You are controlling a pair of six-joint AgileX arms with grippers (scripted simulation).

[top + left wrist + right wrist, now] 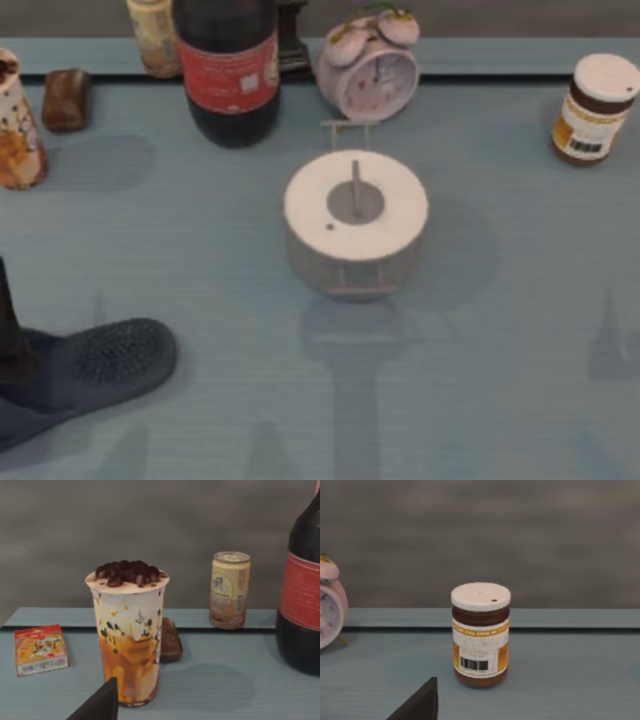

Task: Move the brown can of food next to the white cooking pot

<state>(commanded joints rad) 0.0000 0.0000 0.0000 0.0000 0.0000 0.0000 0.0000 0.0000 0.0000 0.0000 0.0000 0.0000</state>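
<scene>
Only a dark finger tip of the right gripper (420, 702) shows, so I cannot tell its opening. The brown can of food (480, 634) stands upright just ahead of it, untouched, well apart from the white cooking pot (356, 222), probably lined up for a grasp.

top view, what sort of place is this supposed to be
Probably a rendered tabletop test scene, not a real kitchen: a white cooking pot, a pink alarm clock and a dark slipper share one blue-grey table.
</scene>
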